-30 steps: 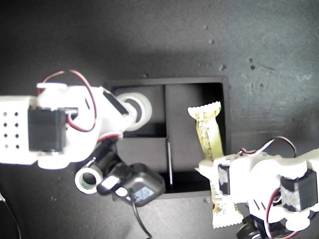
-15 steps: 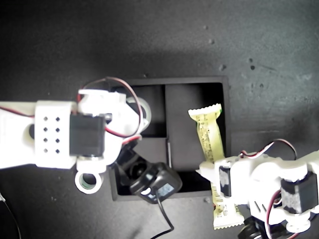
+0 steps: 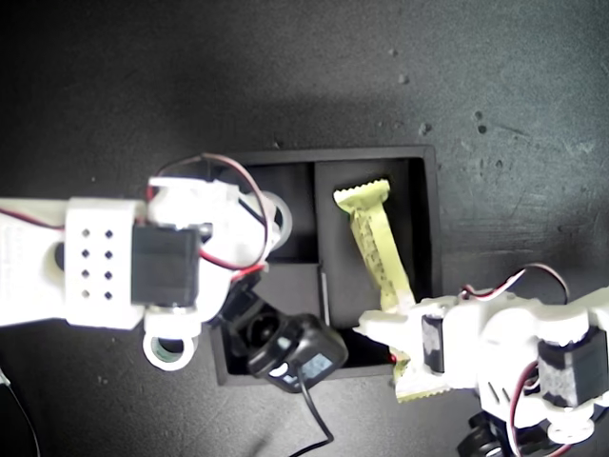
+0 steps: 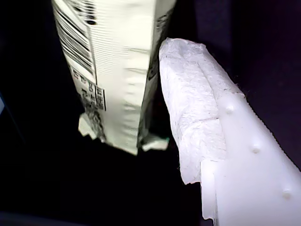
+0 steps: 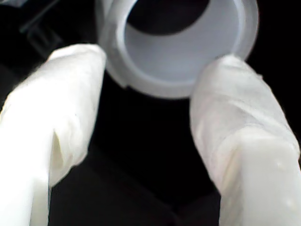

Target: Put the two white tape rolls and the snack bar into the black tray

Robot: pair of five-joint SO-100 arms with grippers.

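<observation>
Lowering the snack bar (image 3: 373,243), pinched by my first gripper (image 3: 404,328) and slanting across the black tray (image 3: 430,219) at the exterior view's center, means levelling first; my second gripper (image 5: 146,94), spread, straddles the wide white tape roll (image 5: 176,42).

My first gripper (image 3: 398,335) sits low at the exterior view's right, fingers (image 4: 197,108) clamped on something. My second gripper (image 3: 271,221), reaching in from the exterior view's left, has its fingers (image 5: 61,117) spread apart.
</observation>
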